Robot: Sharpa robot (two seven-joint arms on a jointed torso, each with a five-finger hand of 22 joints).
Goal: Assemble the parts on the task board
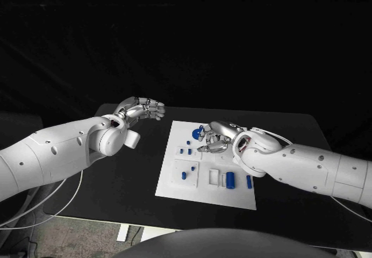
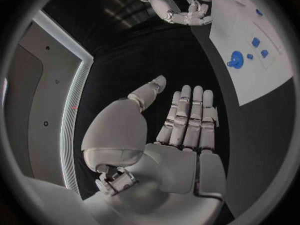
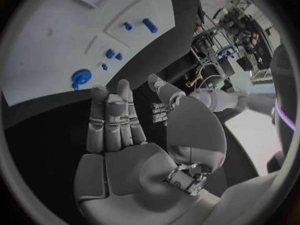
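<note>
Parts in blue lie scattered on the white task board [image 1: 203,180], which sits flat in the middle of the black tabletop [image 1: 287,161]. A round blue piece [image 1: 198,131] rests near the board's far edge, small blue pieces [image 1: 186,174] lie in a recess nearer the middle, and two blue cylinders [image 1: 233,178] lie toward its near right side. The right hand [image 1: 217,137] hovers over the board's far right part, fingers bent, holding nothing. The left hand [image 1: 143,112] hangs over bare tabletop just off the board's far left corner, also empty, fingers extended.
</note>
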